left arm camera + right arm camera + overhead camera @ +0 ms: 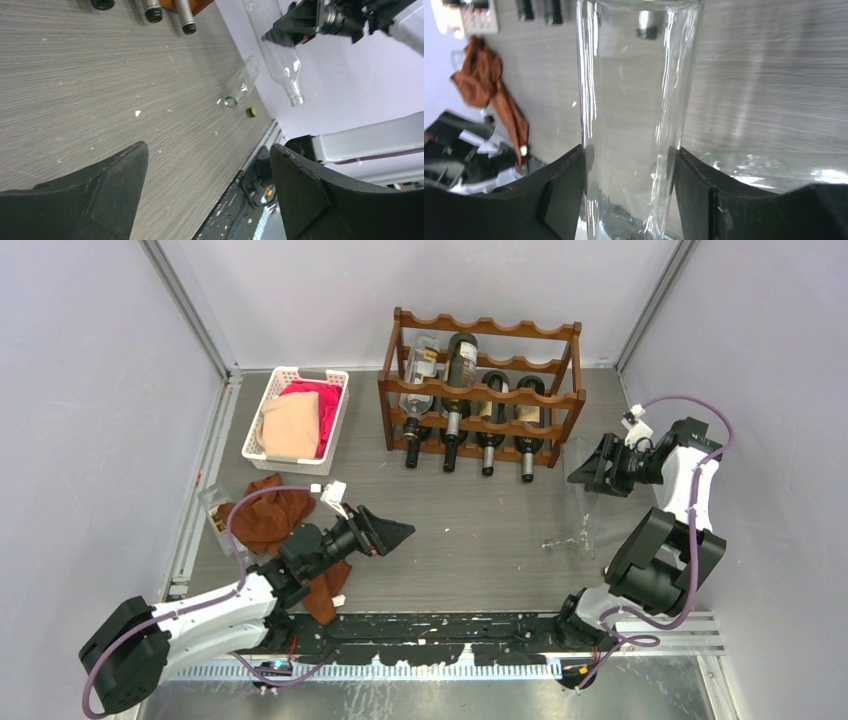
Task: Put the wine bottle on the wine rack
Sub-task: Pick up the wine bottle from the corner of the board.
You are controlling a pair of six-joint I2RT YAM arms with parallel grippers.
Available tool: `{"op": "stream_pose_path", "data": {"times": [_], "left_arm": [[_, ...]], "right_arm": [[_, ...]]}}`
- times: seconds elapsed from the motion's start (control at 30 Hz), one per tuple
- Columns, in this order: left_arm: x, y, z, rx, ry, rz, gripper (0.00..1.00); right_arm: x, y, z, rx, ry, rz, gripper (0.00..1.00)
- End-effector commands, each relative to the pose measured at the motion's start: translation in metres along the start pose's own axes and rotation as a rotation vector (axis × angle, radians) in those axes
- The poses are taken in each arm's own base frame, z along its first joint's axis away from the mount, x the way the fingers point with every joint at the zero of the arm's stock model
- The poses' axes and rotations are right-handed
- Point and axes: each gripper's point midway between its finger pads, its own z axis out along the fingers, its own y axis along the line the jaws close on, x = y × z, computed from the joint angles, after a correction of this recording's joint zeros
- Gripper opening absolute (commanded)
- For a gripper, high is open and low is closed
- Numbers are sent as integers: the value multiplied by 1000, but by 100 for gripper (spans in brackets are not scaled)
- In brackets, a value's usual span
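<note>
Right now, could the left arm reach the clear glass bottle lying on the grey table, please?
Probably yes: the left arm's open jaws face that lying clear glass bottle across bare tabletop; the right arm's held clear bottle hangs nearby.

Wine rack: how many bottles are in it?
6 in the wine rack, on two levels: a clear bottle and a dark one on the upper level at left, then four dark bottles on the lower level. Rails may hide more.

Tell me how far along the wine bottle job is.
Done: several bottles already lie in the wine rack. In hand: the right gripper clamps a clear bottle, held above the table beside the rack. Remaining: slotting it into a free cradle. A second clear bottle lies on the table; the left gripper hangs open and empty.
</note>
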Motion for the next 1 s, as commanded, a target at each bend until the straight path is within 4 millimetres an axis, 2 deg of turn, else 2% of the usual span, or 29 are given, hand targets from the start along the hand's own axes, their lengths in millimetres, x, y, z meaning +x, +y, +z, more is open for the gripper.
{"op": "stream_pose_path", "data": {"times": [0.0,0.2,0.4,0.57,0.63,0.77,0.97], "left_arm": [[-24,-42,5,156,-72,-62,90],[-24,-53,15,205,-54,-112,90],[-20,-65,29,281,-31,-166,89],[-19,-75,40,371,-56,-220,86],[-15,-75,49,374,-42,-250,88],[-10,-82,64,381,-45,-210,90],[-18,-88,84,359,-133,-123,91]], "right_arm": [[21,51,-15,-217,12,-118,1],[39,76,-20,-323,52,-177,1],[48,104,-10,-423,112,-241,1],[48,131,-3,-489,134,-352,1],[44,140,0,-501,126,-404,1],[40,159,11,-526,127,-477,1],[48,185,31,-579,136,-530,1]]}}
